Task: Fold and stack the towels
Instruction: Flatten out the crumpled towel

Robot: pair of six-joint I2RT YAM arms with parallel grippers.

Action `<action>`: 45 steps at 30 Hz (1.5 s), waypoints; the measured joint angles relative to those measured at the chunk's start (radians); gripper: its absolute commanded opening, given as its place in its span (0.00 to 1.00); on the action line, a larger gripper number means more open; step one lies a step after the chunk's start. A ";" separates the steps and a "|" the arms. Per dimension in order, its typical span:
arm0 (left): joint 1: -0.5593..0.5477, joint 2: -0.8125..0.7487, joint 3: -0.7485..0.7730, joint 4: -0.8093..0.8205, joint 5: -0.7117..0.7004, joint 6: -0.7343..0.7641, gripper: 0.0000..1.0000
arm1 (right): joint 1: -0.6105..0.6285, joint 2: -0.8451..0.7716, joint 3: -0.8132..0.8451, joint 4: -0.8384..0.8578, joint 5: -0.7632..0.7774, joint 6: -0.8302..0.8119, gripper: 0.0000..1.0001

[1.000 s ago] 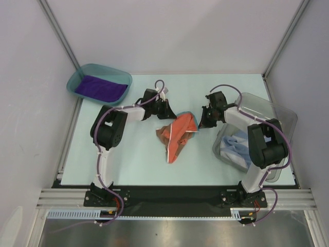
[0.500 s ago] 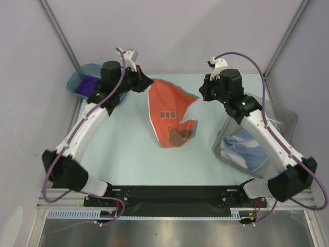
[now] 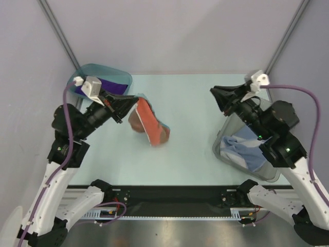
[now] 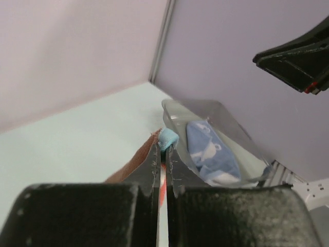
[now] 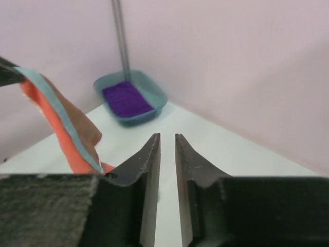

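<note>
A: Nearest first. Right side?
B: Clear bin [image 3: 222,135] at the near right edge of the table [image 3: 195,159]. Light-blue towel [image 3: 240,146] crumpled inside, not folded.
A: Right gripper?
B: The right gripper [image 3: 215,95] is raised above the bin's far end and points left. In its wrist view the jaws stand a narrow gap apart with nothing between them. Empty.
A: Mid-table?
B: Brown-red towel [image 3: 152,126], orange face outward, light-blue edging. It hangs bunched from the left gripper [image 3: 131,105], above the table left of centre. Can't tell whether its lower end touches the surface.
A: Grip on it?
B: Clamped. The left wrist view shows the fingers pressed together on the towel's edge, with blue trim poking out at the tips.
A: The two grippers?
B: Well apart, facing each other across the table.
A: Far end?
B: Teal tray [image 3: 103,67] in the far left corner, behind the left gripper. Purple towel [image 3: 117,86] lies flat in it.
</note>
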 measured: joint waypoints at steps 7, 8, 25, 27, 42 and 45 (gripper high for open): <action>-0.001 0.125 -0.253 -0.027 0.005 -0.058 0.00 | 0.012 0.197 -0.188 0.021 -0.177 0.068 0.41; 0.000 0.143 -0.279 -0.051 -0.017 -0.060 0.01 | 0.017 0.241 -0.212 0.024 -0.194 0.069 0.44; 0.179 0.184 -0.509 -0.283 -0.301 -0.065 0.00 | 0.176 0.837 -0.295 0.204 -0.378 -0.023 0.52; 0.179 0.188 -0.509 -0.279 -0.300 -0.064 0.00 | 0.187 0.864 -0.282 0.214 -0.367 -0.023 0.51; 0.180 0.189 -0.509 -0.267 -0.289 -0.063 0.00 | 0.194 0.894 -0.268 0.263 -0.251 -0.022 0.15; 0.181 0.184 -0.509 -0.254 -0.273 -0.058 0.01 | 0.194 0.894 -0.268 0.261 -0.241 -0.023 0.00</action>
